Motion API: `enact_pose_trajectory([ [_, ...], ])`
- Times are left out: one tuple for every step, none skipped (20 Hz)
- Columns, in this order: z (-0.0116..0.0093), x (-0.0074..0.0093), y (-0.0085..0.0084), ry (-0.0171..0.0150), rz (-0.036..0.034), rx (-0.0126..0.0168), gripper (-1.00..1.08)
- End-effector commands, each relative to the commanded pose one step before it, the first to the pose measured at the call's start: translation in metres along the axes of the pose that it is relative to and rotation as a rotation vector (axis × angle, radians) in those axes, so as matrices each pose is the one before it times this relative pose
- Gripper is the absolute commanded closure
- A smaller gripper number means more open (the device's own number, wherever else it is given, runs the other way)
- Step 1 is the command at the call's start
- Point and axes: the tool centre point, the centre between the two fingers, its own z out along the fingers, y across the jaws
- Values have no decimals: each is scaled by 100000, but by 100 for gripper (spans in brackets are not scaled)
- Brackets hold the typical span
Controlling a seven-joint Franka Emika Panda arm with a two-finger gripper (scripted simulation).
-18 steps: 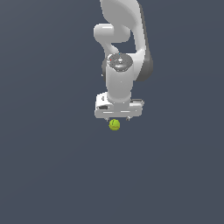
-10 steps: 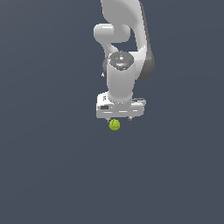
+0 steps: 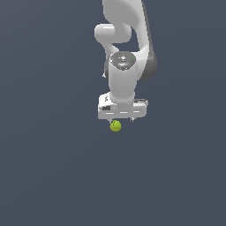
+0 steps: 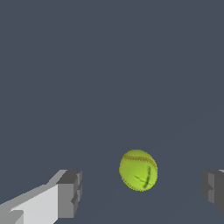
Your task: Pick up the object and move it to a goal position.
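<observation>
A: Start with the exterior view. Where is the arm?

B: The white arm [image 3: 126, 53] comes down from the top of the frame, a little right of centre, and ends in the gripper [image 3: 122, 118], a wide white block just above the frame's middle. The fingers themselves are too small there to make out.

A: And the ball?

B: The yellow-green ball [image 3: 115, 126] sits right under the block's lower edge, toward its left half, close to the centre of the frame. It is clearly narrower than the block. All around is a flat dark blue-grey ground [image 3: 53, 167] (no edges or marks to read on it).

A: Now the wrist view.

B: There the gripper [image 4: 142, 194] stands wide: one grey fingertip [image 4: 70, 194] shows at the lower left of the frame on its white finger, the other at the lower right edge, partly cut off. The ball [image 4: 138, 170] lies between them in the lower middle, about midway, with open gaps on both sides, so neither pad touches it.

A: Any detail on the ball?

B: Thin reddish curved stitch seams across its top and lower part. Whether it rests on the ground I cannot tell.
</observation>
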Motion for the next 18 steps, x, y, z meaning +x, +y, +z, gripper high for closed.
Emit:
enact_pose_trajectory([
  [476, -260, 135, -66, 458, -230, -92],
  [283, -160, 87, -6, 284, -156, -92],
  [325, -188, 98, -8, 320, -177, -92],
  [365, -215, 114, -7, 368, -202, -92],
  [405, -244, 124, -5, 407, -220, -92],
  [445, -275, 136, -4, 447, -240, -92],
  [484, -308, 151, -4, 491, -263, -92],
  [522, -343, 162, -4, 527, -283, -92],
  [559, -380, 176, -3, 568, -304, -92],
  [579, -408, 183, -1, 588, -313, -92],
  [536, -390, 173, 0, 549, -291, -92],
  [486, -366, 158, 1, 500, -263, -92],
  [439, -340, 146, 2, 458, -240, -92],
  [392, -312, 130, 2, 406, -212, -92],
  [347, -283, 117, 3, 363, -188, -92],
  [303, -253, 103, 3, 319, -164, -92],
  [261, -221, 89, 3, 275, -141, -92],
  [219, -189, 75, 2, 230, -117, -92],
])
